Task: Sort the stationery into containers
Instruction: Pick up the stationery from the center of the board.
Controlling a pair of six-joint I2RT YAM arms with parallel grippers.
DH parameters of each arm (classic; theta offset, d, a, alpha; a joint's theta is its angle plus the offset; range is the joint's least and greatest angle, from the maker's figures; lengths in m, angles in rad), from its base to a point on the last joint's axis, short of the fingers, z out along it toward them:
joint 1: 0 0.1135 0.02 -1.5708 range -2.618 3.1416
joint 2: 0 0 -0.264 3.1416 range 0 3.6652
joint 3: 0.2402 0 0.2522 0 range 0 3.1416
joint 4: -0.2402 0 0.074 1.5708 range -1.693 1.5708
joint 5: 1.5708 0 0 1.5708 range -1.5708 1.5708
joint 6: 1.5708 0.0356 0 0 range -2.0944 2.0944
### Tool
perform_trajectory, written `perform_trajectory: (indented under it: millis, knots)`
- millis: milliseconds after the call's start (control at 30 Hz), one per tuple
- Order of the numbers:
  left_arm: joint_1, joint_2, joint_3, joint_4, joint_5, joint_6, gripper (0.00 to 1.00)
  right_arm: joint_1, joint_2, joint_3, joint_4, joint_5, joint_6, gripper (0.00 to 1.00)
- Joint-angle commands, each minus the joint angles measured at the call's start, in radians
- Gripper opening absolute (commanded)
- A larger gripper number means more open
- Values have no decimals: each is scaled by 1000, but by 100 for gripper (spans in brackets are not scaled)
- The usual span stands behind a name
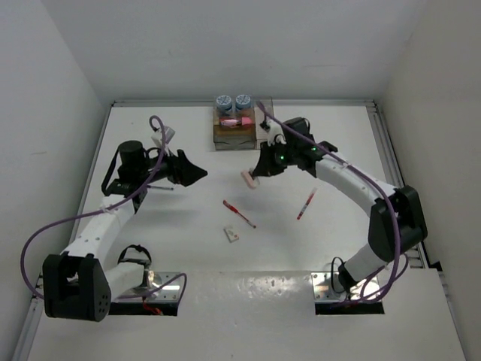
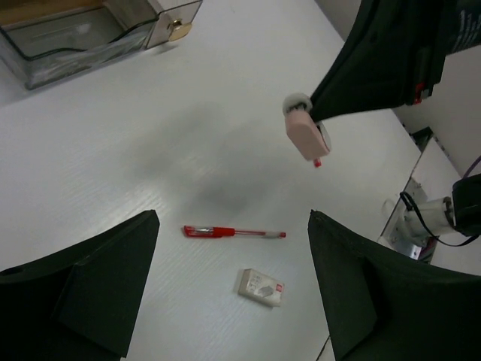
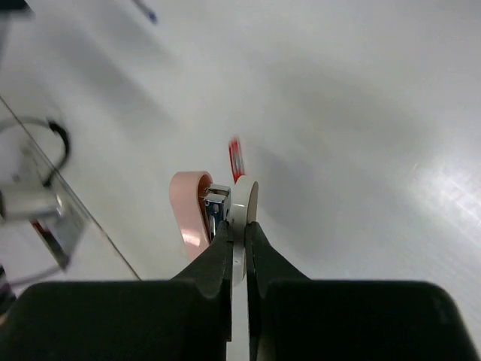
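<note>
The left gripper (image 1: 198,173) is spread and holds nothing above the counter (image 1: 150,135). A red pen (image 1: 239,213) and an eraser (image 1: 231,235) lie at centre. The organiser (image 1: 234,134) at the far edge holds two rolls (image 1: 224,101). The right gripper (image 3: 238,229) is pinching a pink-and-white item (image 2: 304,135), held off the counter. A second red pen (image 1: 306,204) lies to its right.

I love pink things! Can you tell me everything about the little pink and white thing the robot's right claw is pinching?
The small pale pink and white piece has a smooth, plastic-looking pink body with rounded corners, a round white part at one end, and a bit of shiny metal between them. The right gripper is shut on it, pinching the white part. Nothing else touches it. It hangs tilted in the air above the white table.
</note>
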Motion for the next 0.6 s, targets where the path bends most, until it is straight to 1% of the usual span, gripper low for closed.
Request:
perform_trajectory:
  millis: [0, 67, 167, 233, 400, 567]
  knots:
    - [-51, 20, 89, 75, -10, -66, 87, -4, -57, 68, 176, 44, 179, 0]
    - [-93, 47, 138, 68, -33, -77, 87, -1, -53, 84, 237, 84, 248, 0]
    - [-133, 125, 198, 83, -18, -94, 87, 13, -50, 91, 302, 173, 298, 0]
    - [-153, 179, 218, 111, -9, -137, 87, 20, -37, 110, 307, 207, 318, 0]
    - [-209, 268, 272, 180, -12, -191, 87, 22, -25, 131, 317, 207, 366, 0]
    - [-255, 316, 333, 171, -54, -168, 87, 17, -25, 130, 326, 192, 404, 0]
